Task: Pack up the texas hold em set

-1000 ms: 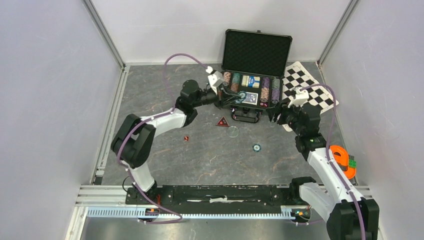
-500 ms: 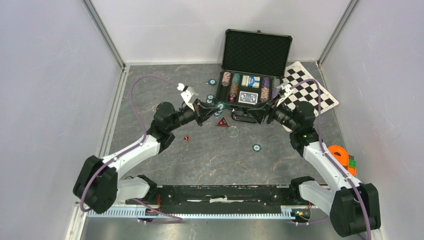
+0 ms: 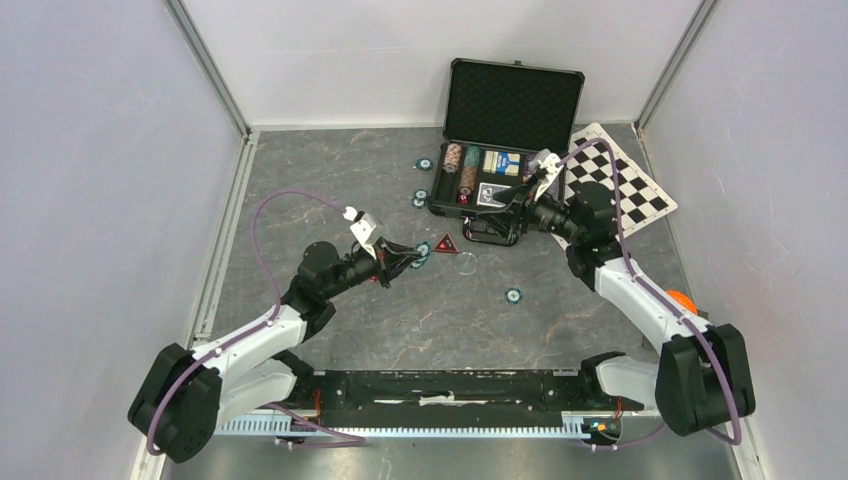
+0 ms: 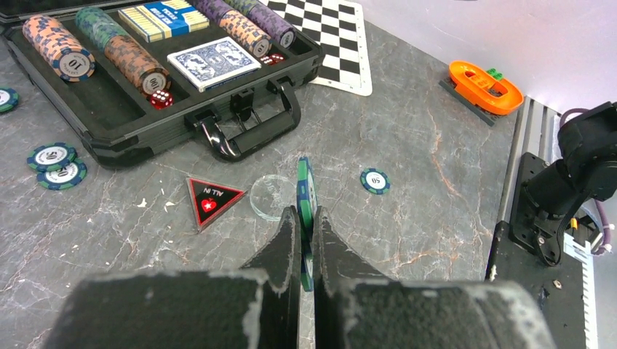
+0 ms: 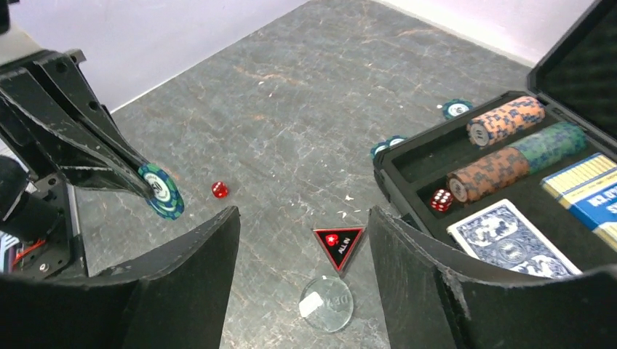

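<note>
The black case (image 3: 437, 205) lies open at the back with rows of chips, blue card decks (image 4: 213, 62) and a red die (image 4: 161, 99) inside. My left gripper (image 3: 415, 252) is shut on a green-blue poker chip (image 4: 306, 190) held on edge above the table, near the red triangular marker (image 3: 445, 243). In front of the case handle my right gripper (image 3: 508, 212) hangs open and empty, with the marker (image 5: 338, 246) and a clear disc (image 5: 327, 303) below its jaws. A red die (image 3: 372, 277) and loose chips (image 3: 513, 295) lie on the table.
A checkered mat (image 3: 610, 175) lies right of the case. An orange ring-shaped object (image 4: 484, 80) sits at the right edge. More loose chips (image 4: 51, 155) rest left of the case. Walls close in the table on three sides.
My left arm has pulled back from the case toward the near left, still holding the chip. My right gripper has swung left to the front of the case and opened wider.
</note>
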{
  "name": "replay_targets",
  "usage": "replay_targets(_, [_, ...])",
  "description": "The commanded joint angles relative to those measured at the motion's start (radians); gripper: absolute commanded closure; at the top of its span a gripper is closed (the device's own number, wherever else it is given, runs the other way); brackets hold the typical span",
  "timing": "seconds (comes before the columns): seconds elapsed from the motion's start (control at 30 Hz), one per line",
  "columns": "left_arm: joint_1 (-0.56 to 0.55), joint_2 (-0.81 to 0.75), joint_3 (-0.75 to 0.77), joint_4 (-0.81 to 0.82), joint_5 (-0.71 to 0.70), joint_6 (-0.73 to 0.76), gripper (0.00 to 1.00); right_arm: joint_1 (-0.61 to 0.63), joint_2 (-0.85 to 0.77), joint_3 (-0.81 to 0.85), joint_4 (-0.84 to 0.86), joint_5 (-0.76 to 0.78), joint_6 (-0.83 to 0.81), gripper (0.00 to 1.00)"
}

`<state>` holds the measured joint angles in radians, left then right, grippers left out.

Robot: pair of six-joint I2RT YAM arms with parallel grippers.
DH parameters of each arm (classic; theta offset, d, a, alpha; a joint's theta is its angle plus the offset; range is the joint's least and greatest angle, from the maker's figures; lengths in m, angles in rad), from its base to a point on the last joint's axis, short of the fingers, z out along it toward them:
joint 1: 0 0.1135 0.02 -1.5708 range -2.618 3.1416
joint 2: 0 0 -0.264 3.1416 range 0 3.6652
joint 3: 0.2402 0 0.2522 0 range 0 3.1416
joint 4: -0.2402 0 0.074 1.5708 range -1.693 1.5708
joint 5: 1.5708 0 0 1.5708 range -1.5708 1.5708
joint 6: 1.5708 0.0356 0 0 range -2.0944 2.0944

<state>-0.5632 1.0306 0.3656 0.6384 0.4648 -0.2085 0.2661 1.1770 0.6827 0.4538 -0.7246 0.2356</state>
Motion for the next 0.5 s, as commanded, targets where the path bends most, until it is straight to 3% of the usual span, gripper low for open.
replay_targets(0.0, [-0.003,-0.047,-0.037,0.087,0.026,0.011,0.98,0.052,0.035,0.054,-0.040,-0.059,-0.169,0.30])
replay_targets(0.23, [-0.003,-0.068,-0.030,0.098,0.089,-0.013,0.98,0.124,0.121,0.087,-0.016,-0.240,-0.251,0.30])
replay_targets(0.47, [-0.004,-0.008,-0.001,0.149,0.162,-0.005,0.98,0.217,0.216,0.236,-0.331,-0.230,-0.529,0.28])
